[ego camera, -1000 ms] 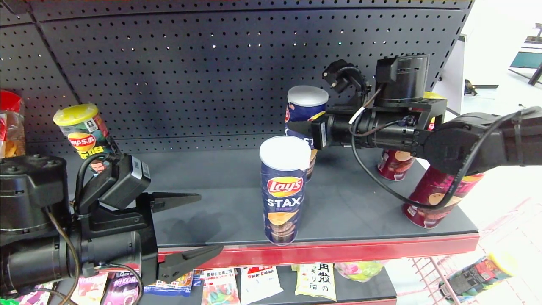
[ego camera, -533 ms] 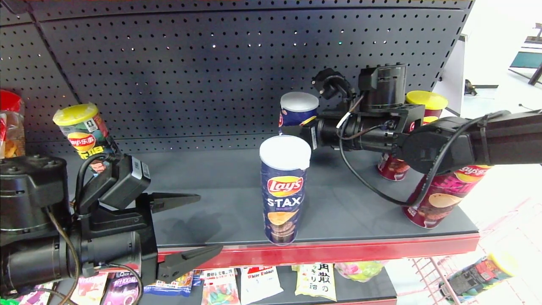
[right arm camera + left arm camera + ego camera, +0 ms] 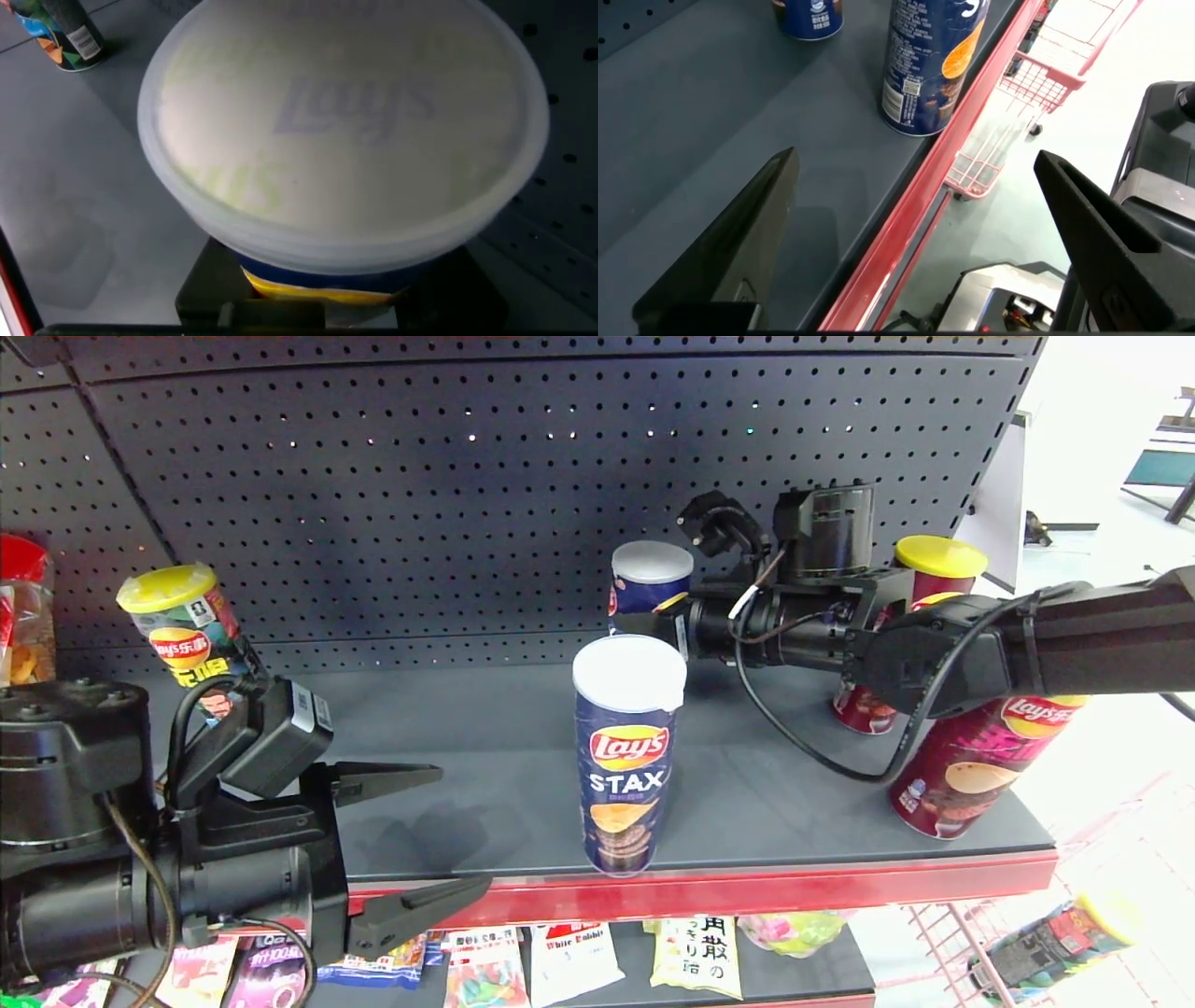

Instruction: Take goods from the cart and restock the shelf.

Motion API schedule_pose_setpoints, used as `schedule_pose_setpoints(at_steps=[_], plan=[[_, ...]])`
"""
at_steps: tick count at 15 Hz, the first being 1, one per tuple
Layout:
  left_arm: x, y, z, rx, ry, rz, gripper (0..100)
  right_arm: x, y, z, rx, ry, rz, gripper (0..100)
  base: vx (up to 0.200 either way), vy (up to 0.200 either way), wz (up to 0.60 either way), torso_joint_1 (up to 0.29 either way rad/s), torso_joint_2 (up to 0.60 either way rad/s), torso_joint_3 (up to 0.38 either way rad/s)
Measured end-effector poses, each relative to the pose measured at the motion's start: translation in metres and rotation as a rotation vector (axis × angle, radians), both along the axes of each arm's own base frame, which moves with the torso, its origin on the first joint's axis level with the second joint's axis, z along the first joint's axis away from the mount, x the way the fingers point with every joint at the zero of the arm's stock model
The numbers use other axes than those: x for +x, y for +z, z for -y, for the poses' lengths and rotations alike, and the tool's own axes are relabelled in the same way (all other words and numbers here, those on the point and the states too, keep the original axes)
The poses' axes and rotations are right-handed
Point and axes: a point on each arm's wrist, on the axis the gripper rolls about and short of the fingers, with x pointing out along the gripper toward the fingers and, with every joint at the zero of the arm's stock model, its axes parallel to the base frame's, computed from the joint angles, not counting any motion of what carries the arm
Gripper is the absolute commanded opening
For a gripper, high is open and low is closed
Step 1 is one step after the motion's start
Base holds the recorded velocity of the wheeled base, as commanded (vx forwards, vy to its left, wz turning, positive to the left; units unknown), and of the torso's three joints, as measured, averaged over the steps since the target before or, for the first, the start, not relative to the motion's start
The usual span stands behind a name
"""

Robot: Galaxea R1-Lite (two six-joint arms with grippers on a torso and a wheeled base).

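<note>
At the far left of the shelf (image 3: 747, 889), a red bag (image 3: 23, 602) sits at the edge, and just beside it a yellow-lidded can (image 3: 182, 630) stands upright in front of the perforated back panel (image 3: 420, 476). Below and in front of that can, the left arm lies low and level. The left gripper (image 3: 465, 828) points along the shelf's red front edge with its fingers spread wide and nothing between them. One finger is over the grey deck and the other is in front of the red lip. Near the middle, the front blue can (image 3: 627, 751) stands upright close to the front edge. Directly behind it is the rear blue can (image 3: 650, 581), near the back panel, its base hidden by the front one. The right gripper (image 3: 658, 614) is clamped on the side of this rear can, and the right wrist view looks down on its white lid (image 3: 346, 121). The right arm reaches in from the right edge, almost horizontal, and its forearm crosses in front of the red cans (image 3: 971, 770) at the shelf's right end. On the shelf below lie snack packets (image 3: 569, 961), and the pink wire cart (image 3: 943, 933) stands at the lower right.
</note>
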Motion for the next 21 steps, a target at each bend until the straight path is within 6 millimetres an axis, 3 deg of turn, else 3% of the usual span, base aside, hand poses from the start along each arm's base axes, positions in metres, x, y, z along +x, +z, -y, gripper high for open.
schedule_pose_setpoints(at_steps=[6,7,14,21], plan=[[0.000,-0.002,0.000,-0.001,0.001,-0.010,100,0.001,-0.005,-0.001,-0.007,-0.001,-0.010,0,0.000,0.000,0.00,0.000,0.00,0.000],[-0.001,-0.002,0.000,0.000,0.000,-0.012,100,0.001,-0.005,-0.001,-0.007,-0.002,-0.011,100,0.000,0.000,0.00,0.000,0.00,0.000],[-0.004,-0.007,-0.001,0.007,0.001,-0.026,100,-0.005,-0.003,0.002,-0.005,-0.010,-0.027,100,0.000,0.000,0.00,0.000,0.00,0.000],[-0.002,-0.007,-0.001,0.008,0.000,-0.025,100,-0.038,0.005,0.024,-0.024,-0.045,-0.042,100,0.000,0.000,0.00,0.000,0.00,0.000]])
